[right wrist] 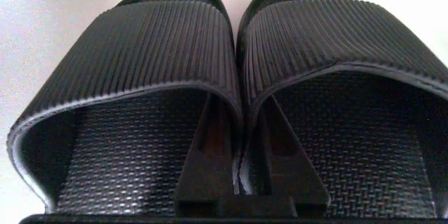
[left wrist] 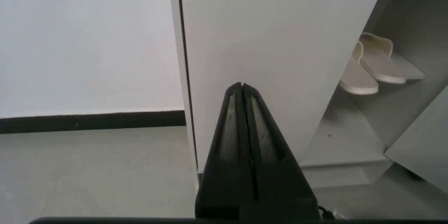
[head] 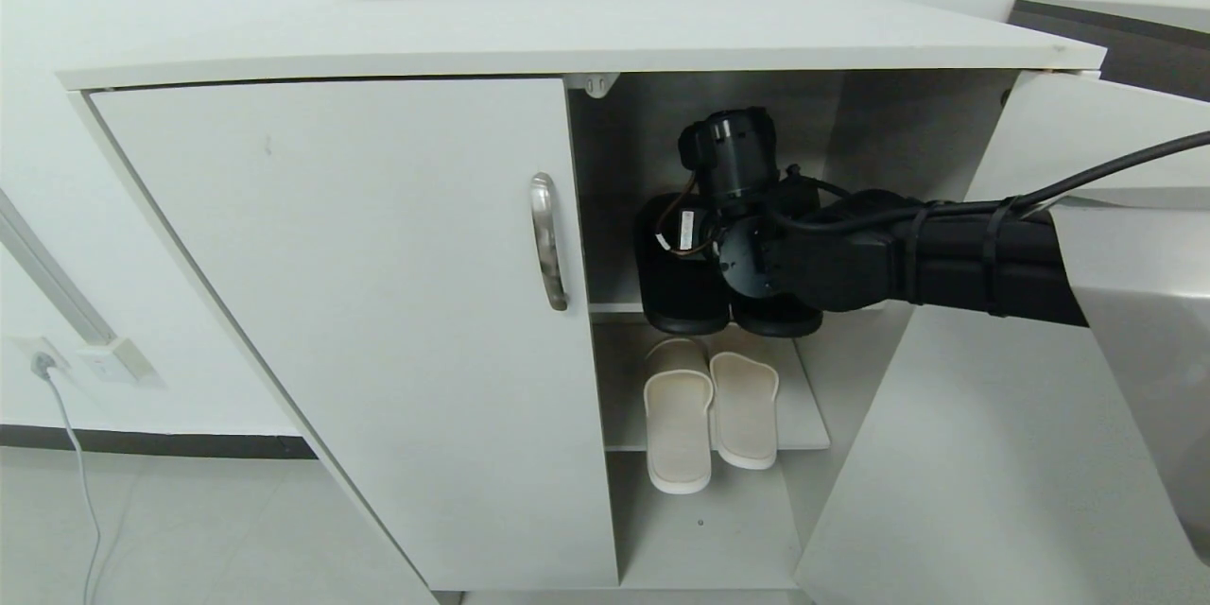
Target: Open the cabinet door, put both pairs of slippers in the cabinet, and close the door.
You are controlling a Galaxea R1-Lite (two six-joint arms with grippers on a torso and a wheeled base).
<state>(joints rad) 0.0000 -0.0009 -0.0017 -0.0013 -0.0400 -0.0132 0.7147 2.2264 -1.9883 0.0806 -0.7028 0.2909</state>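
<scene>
Right tool (right wrist: 238, 108) inside cabinet (head: 586, 33), pinching the touching inner walls of black slippers (right wrist: 161, 49) on upper shelf (head: 613, 307). White slippers (head: 711, 411) lie one shelf below. Left tool (left wrist: 241, 91) pressed together, outside.

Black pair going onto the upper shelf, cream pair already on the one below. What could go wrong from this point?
1. The right gripper pinches the inner walls of the ribbed black rubber slippers, fingers at their straps; pulling back could drag the pair out.
2. Their heels appear to overhang the upper shelf, so they might tip off once released.
3. The cream slippers stick out past the lower shelf; the open white right door may hit them on closing.
</scene>
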